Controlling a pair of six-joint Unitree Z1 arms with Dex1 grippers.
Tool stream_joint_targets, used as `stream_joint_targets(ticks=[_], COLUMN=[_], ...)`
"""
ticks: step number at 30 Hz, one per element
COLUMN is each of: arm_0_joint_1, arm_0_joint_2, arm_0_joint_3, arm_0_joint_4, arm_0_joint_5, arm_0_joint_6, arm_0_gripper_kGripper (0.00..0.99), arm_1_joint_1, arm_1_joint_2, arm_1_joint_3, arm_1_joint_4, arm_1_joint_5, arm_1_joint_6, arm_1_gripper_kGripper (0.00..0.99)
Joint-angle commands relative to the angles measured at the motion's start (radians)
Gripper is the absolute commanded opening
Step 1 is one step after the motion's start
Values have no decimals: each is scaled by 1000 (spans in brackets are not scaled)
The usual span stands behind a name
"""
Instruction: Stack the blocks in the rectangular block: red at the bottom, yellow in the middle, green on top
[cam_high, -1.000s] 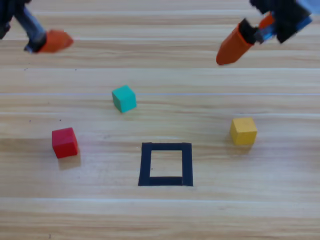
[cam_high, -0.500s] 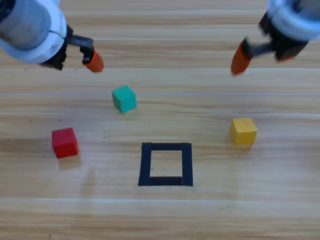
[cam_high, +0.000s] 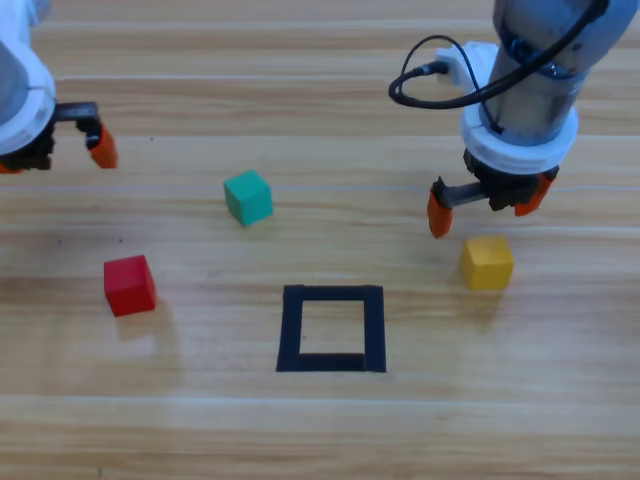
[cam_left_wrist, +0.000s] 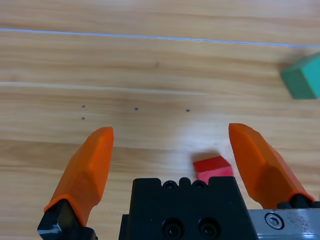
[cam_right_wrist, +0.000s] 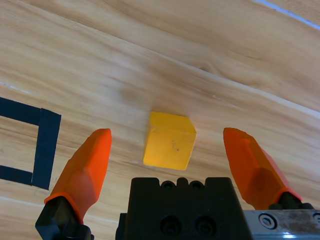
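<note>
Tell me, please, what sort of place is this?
Probably a robot test bench in a lab. A wooden table carries only three small cubes, red, yellow and green, and a black tape square. Left gripper and right gripper are above it, jaws open.

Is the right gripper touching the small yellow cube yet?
Apart. The right wrist view shows bare wood between the small yellow cube and both fingers of the open right gripper.
</note>
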Motion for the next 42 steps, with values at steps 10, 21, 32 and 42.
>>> stream_joint_targets(ticks=[10,21,32,42], arm_0_joint_1=[-189,-189,-153,-153], arm_0_joint_2=[300,272,197,178], arm_0_joint_3=[-234,-162,-37,60], arm_0_joint_4=[263,247,157,69], arm_0_joint_5=[21,-70,-76,-100], arm_0_joint_6=[-166,-189,-237,-326], arm_0_gripper_kGripper=[988,990,990,988], arm_1_joint_1=[-6,-6,-24,-72], arm_1_joint_2=[96,154,163,149], arm_1_joint_3=[20,18,23,38], arm_1_joint_4=[33,35,51,53], arm_1_joint_5=[3,59,85,48], arm_1_joint_6=[75,84,85,87], arm_1_gripper_kGripper=[920,836,727,859])
